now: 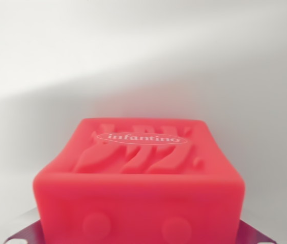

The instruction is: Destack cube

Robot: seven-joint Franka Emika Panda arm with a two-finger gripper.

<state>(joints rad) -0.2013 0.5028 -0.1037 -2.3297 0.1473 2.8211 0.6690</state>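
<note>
You are looking at a red block (138,188) filling the near middle of the wrist view, the gripper's purple fingertips peeking out at the lower left and lower right. On its top face, among raised wavy shapes, a white oval label (143,138) reads "infantino". The fingers show at the block's sides, but you cannot tell whether the gripper holds it.
</note>
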